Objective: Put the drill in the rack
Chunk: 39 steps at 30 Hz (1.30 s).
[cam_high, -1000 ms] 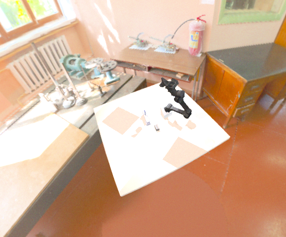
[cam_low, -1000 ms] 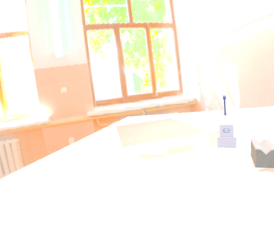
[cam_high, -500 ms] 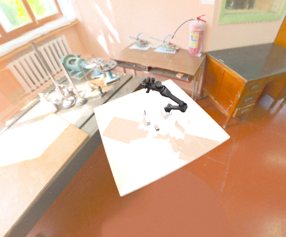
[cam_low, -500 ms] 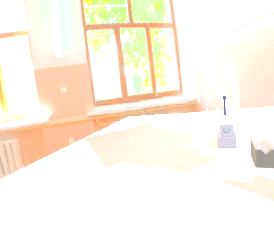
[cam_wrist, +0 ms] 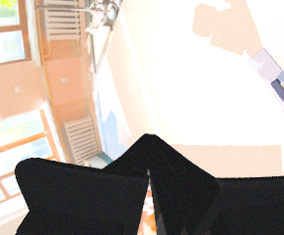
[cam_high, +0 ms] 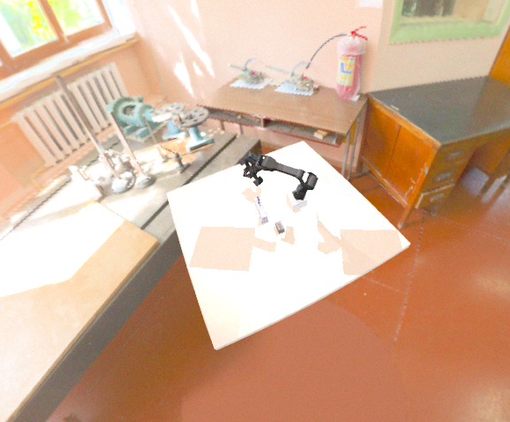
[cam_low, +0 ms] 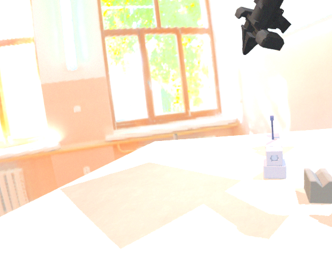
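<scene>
My gripper (cam_low: 245, 51) (cam_wrist: 149, 139) is shut with nothing between its fingers. It hangs high above the far end of the fixture. The pale lilac fixture (cam_low: 275, 171) (cam_high: 261, 212) stands on the white table; part of it shows at the right edge of the wrist view (cam_wrist: 264, 63). The dark blue key (cam_low: 272, 128) (cam_wrist: 280, 90) stands up behind the block on a thin stem with a small cap. A round grey-blue end, apparently the drill (cam_low: 274, 157), sits in the block's front opening; the rest is hidden. The grey V-notched rack (cam_low: 321, 191) (cam_high: 280, 227) stands beside the fixture, empty.
The arm's pale base block (cam_high: 297, 202) stands on the white table (cam_high: 264, 309) to the right of the fixture. A workbench (cam_high: 146, 267) with machines runs along the table's left side. Tan shadow patches fall on the table top.
</scene>
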Motion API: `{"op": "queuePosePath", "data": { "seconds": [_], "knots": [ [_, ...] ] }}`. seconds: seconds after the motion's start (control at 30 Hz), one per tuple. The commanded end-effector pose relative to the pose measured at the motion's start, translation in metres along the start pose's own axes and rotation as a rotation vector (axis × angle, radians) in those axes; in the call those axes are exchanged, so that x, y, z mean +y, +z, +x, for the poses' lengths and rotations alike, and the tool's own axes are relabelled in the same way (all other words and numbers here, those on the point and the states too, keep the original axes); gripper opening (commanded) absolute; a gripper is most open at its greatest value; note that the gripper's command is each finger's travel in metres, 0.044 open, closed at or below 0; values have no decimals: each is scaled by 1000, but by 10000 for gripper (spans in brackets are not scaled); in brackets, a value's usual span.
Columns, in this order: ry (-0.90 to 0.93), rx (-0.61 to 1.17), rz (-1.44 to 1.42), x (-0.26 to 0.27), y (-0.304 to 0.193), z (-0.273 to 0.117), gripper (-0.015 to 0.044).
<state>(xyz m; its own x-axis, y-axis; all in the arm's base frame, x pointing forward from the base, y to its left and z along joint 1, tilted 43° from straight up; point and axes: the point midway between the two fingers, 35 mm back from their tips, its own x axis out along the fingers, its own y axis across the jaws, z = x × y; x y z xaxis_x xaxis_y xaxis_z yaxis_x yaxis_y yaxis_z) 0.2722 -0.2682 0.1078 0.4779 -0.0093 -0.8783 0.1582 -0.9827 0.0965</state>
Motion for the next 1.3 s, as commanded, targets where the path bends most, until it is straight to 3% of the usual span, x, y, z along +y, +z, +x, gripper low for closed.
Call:
{"op": "queuePosePath", "data": {
  "seconds": [0.0,0.3,1.27],
  "knots": [
    [-233,-81,163,-41,13,34,0],
    [-724,-409,573,-141,42,73,0],
    [-733,-417,581,-155,45,87,0]
  ]
}}
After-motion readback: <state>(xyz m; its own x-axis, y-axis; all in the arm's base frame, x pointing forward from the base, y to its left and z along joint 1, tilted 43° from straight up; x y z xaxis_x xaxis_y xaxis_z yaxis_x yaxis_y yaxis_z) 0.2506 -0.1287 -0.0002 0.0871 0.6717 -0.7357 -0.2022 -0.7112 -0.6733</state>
